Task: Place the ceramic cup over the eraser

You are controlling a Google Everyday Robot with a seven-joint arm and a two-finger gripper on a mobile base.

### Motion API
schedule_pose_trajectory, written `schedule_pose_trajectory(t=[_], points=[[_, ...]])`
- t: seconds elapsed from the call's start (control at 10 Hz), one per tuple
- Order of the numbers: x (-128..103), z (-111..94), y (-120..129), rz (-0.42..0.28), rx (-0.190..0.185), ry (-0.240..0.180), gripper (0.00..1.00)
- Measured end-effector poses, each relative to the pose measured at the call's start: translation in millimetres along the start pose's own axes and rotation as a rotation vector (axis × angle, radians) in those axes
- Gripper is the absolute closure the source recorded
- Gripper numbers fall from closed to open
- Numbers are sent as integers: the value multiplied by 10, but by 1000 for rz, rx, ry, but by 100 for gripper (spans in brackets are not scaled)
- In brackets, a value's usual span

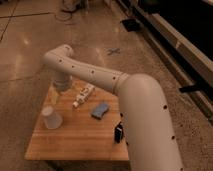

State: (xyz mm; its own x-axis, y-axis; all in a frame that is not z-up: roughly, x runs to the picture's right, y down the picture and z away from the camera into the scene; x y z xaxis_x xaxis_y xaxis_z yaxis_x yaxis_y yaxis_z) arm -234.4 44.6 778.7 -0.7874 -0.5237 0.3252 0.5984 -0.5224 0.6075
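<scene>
The ceramic cup [51, 118] is small, white and tapered, and stands on the left part of the wooden table [75, 142]. The eraser [119, 133] is a small black block standing near the table's right edge, right beside my arm. My gripper [54, 96] hangs from the wrist at the table's back left, just above and behind the cup. The cup and the eraser are far apart, with the table's middle between them.
A blue sponge-like pad [100, 110] lies in the middle of the table. A white tube-shaped object [83, 95] lies behind it. My large pale arm [145, 115] covers the table's right side. Bare floor surrounds the table.
</scene>
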Motion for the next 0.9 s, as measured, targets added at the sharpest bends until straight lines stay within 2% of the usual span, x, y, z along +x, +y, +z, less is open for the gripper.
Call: schedule_pose_trajectory(t=[0.2,0.6,0.9], points=[[119,123,-156,-8,-4,18,20],[177,267,-577,-44,20,24,20],[239,324,-723,-52,12,48,20]])
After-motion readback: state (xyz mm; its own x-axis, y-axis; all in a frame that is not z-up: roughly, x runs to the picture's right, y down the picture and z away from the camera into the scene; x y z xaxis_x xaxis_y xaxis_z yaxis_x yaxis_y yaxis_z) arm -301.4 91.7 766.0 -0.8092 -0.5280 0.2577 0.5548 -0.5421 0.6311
